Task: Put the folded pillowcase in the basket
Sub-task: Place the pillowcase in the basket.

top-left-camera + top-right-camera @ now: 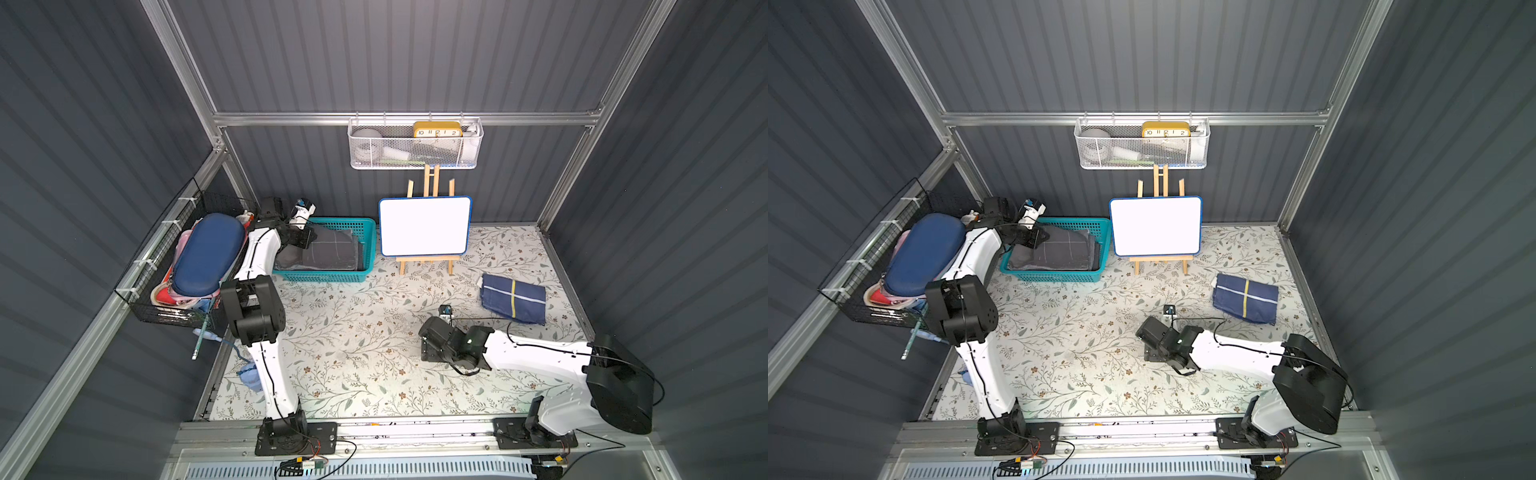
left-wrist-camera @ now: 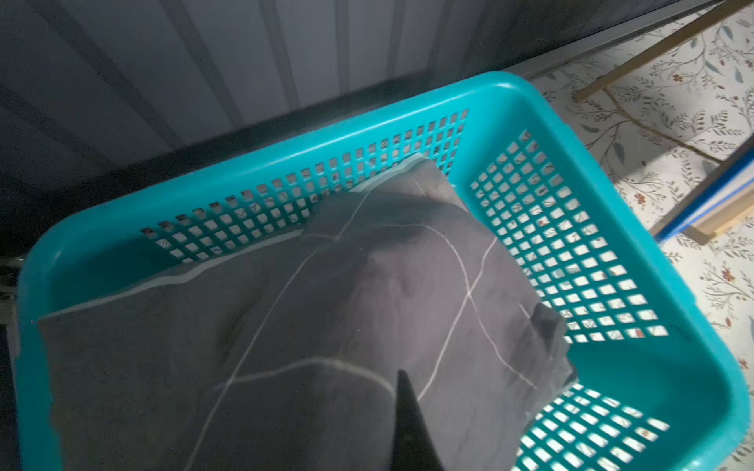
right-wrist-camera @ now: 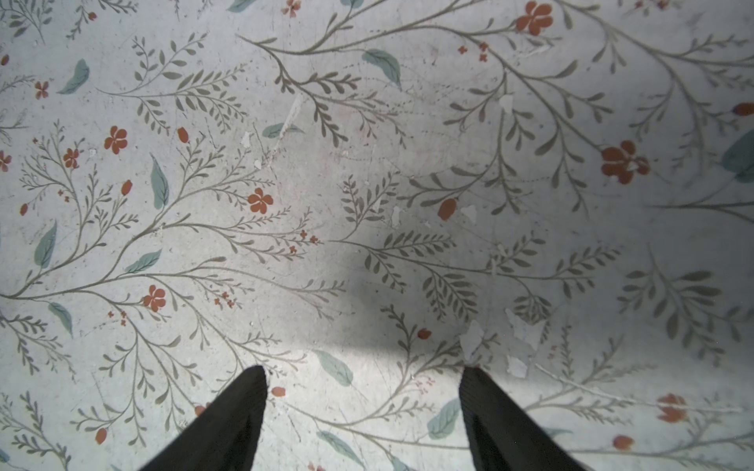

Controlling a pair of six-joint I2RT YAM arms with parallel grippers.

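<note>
Left gripper (image 2: 401,391) is pressed together: in the left wrist view its fingers (image 2: 408,428) show as a single dark point whose tip rests on the grey pillowcase (image 2: 359,301). Whether any cloth is nipped between them I cannot tell. In both top views this gripper (image 1: 300,240) sits over the end of the pillowcase (image 1: 328,251) nearest the left arm.

The pillowcase, grey with thin pale grid lines, lies folded inside the teal basket (image 1: 328,277). It covers most of the basket's floor and humps up a little in the middle. A strip of perforated bottom stays bare on the side toward the whiteboard (image 1: 424,226). The basket (image 2: 510,87) stands at the back left of the bench (image 1: 353,340), against the rear wall and just beside the whiteboard's easel (image 1: 430,183).

Right gripper (image 3: 363,375) is spread, its two black fingers (image 3: 232,424) apart over bare floral bench (image 3: 367,163) with nothing between them. It hangs well apart from the basket. A folded navy cloth (image 1: 513,301) with white and yellow stripes lies on the bench near it, not touching it.
</note>
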